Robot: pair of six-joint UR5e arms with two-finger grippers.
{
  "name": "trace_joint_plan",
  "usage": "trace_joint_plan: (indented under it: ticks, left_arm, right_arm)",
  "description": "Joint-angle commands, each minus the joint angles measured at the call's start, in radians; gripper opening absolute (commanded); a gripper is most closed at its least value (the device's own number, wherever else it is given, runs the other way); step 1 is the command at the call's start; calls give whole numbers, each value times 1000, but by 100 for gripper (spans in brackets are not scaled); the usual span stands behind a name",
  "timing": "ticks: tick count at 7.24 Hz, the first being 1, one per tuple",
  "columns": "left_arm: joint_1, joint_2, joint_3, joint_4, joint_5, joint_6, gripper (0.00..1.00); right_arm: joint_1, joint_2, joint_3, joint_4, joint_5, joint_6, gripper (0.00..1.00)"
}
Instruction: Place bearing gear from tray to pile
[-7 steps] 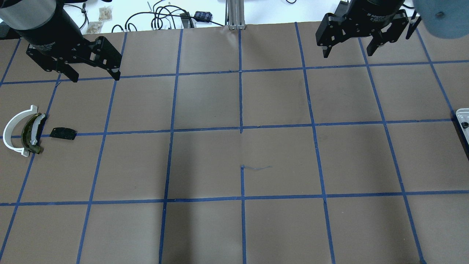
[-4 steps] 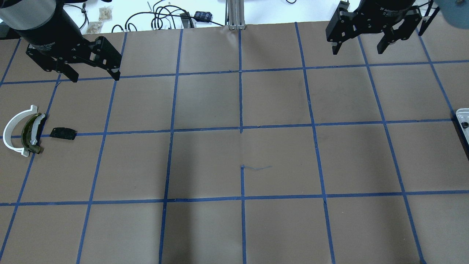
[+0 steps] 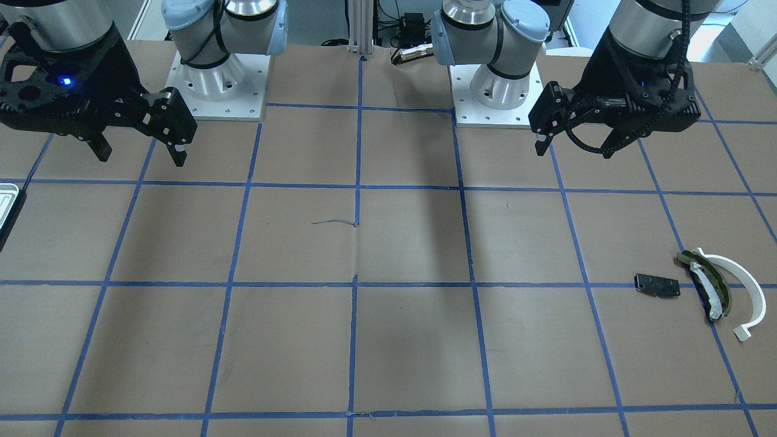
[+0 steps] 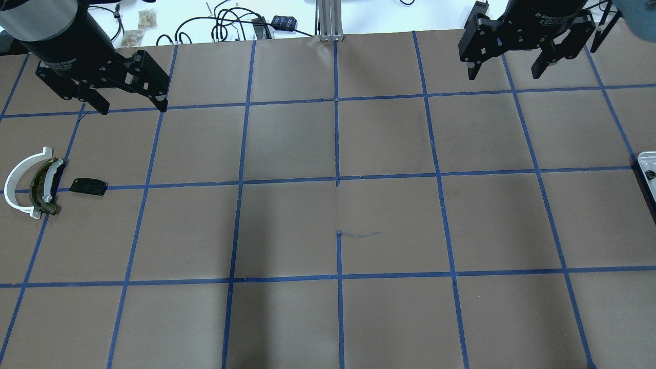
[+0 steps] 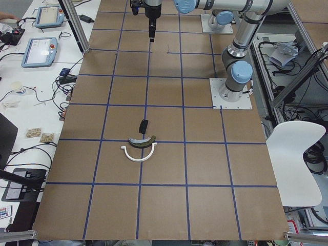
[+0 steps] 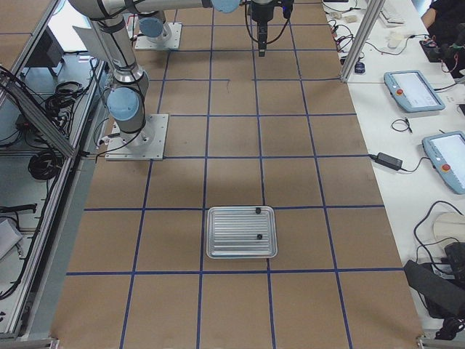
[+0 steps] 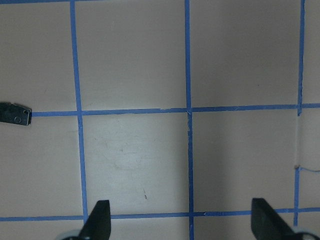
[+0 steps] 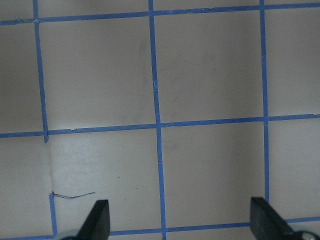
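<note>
step in hand, as we judge it: approach to the tray, with nothing picked yet.

we find the tray [image 6: 232, 251] flat on the table [image 4: 328, 318], close to the right end edge and about midway along it. its long side runs parallel to that edge. only a corner of it shows at the margin of the overhead view.

on its ribbed floor lie two parts:
- a first dark part [image 6: 257, 210], just inside the rim on the side toward the table's middle
- a second dark part [image 6: 259, 237], nearer the tray's centre

we judge one of these to be the bearing gear; both are too small to tell which.

the right gripper [image 4: 505, 74] hangs raised over the right half of the table, fingers spread wide with nothing between them. the tray lies well apart from it, toward the right end edge.

the left gripper [image 4: 132, 107] hangs over the left half, likewise spread and empty. it is near the pile [image 4: 36, 185], which sits by the left end edge.

the right arm is the nearer to the tray, so we expect it to make the pick. the part must then travel the length of the table to the pile.
</note>
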Motion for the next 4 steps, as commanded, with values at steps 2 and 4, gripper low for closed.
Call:
trace_joint_plan:
  ticks: [2, 4]
  left_arm:
    - [1, 0, 1, 0, 2, 0, 100]
    - [1, 0, 1, 0, 0, 0, 100]
  right_arm:
    - [-182, 0, 4, 2, -2, -259, 100]
    - [-382, 55, 2, -1, -57, -511, 100]
